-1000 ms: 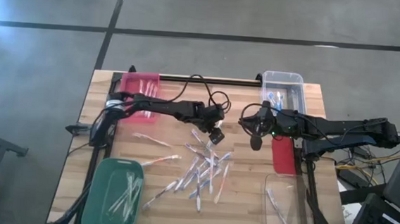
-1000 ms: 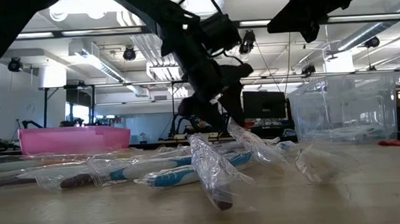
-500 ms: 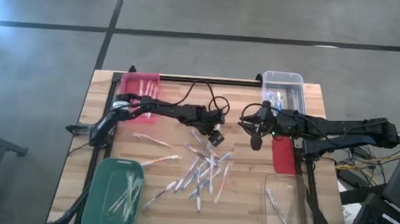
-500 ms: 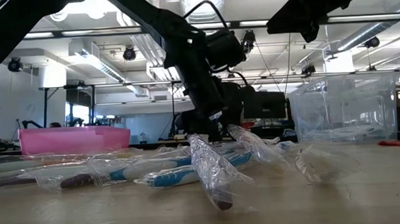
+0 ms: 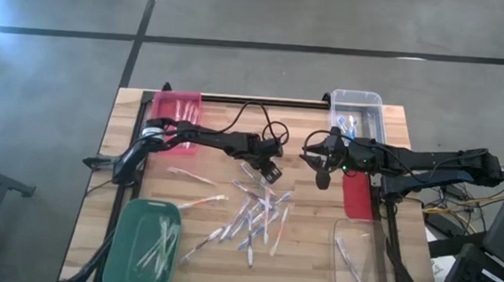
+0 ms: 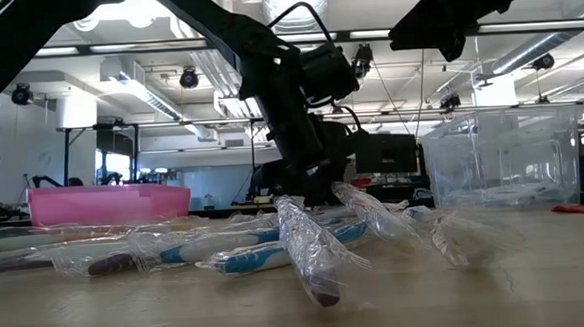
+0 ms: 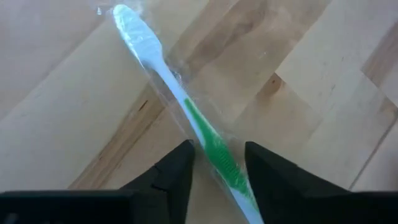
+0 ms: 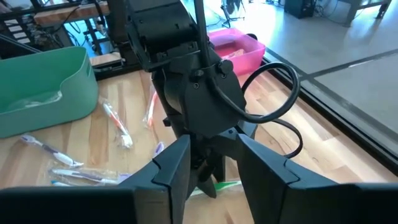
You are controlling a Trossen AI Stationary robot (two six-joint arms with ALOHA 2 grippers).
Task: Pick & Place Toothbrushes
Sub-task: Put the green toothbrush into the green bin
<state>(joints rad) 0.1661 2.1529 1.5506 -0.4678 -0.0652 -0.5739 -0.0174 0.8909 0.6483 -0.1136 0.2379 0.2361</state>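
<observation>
Several wrapped toothbrushes lie in a loose pile at the table's middle. My left gripper is down at the pile's far end and points steeply down. In the left wrist view it is open, one finger on each side of the green handle of a green-and-white toothbrush. That toothbrush lies flat on the wood in its clear wrapper. My right gripper hangs higher, right of the left one, open with nothing between its fingers.
A pink bin stands at the far left and a green bin at the near left, both with toothbrushes inside. Clear bins stand at the far right and near right. A red flat object lies under the right arm.
My left gripper has come down onto the far end of the pile, tipping a little steeper, and has then kept still. The toothbrushes have not moved.
</observation>
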